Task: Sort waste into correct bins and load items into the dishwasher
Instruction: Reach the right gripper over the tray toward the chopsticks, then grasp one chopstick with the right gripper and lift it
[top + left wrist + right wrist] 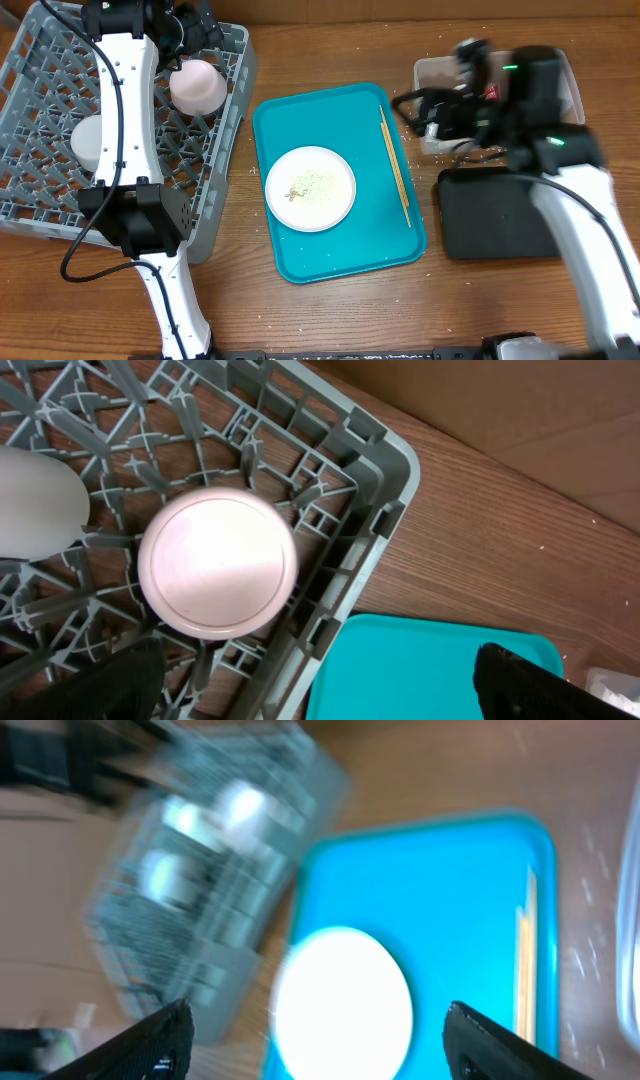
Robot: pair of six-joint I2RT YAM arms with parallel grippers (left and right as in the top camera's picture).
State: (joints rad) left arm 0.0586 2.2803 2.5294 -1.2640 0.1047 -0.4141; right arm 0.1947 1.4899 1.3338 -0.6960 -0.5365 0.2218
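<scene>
On either side of the teal tray (300, 255), the left arm (122, 100) and the right arm (590, 205) have white links, black joints and thin black cables.

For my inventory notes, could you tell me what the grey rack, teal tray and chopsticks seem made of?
Grey rack: likely moulded plastic, matte, thin lattice ribs. Teal tray: probably plastic, smooth, uniform colour. Chopsticks: seemingly wood or bamboo, pale tan, thin.

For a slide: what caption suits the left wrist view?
Open left claw above a pale bowl in the grey rack.
</scene>
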